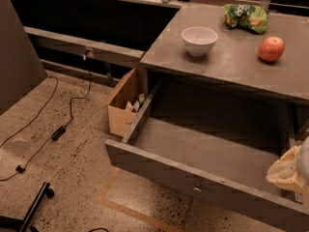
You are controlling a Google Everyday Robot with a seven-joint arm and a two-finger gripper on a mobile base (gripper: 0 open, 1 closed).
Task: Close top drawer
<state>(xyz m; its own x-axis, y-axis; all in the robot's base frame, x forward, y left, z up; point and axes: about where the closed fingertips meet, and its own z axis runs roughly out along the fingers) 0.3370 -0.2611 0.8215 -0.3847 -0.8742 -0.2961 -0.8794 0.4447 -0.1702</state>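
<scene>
The top drawer (pixel 159 164) is a wide grey box pulled far out from under the grey counter (pixel 231 64). Its flat bottom (pixel 207 151) is bare. Its front panel faces down-left and carries a small round metal knob (pixel 197 189) near the centre. My gripper (pixel 289 172) shows only partly, as a pale yellowish part at the right edge of the view. It sits over the drawer's right end, just behind the front panel. The rest of the arm is out of view.
On the counter stand a white bowl (pixel 199 40), a red-orange fruit (pixel 271 49) and a green bag (pixel 246 16). An open cardboard box (pixel 124 103) stands on the floor left of the drawer. Cables (pixel 58 129) and a black chair leg (pixel 34 209) lie on the speckled floor.
</scene>
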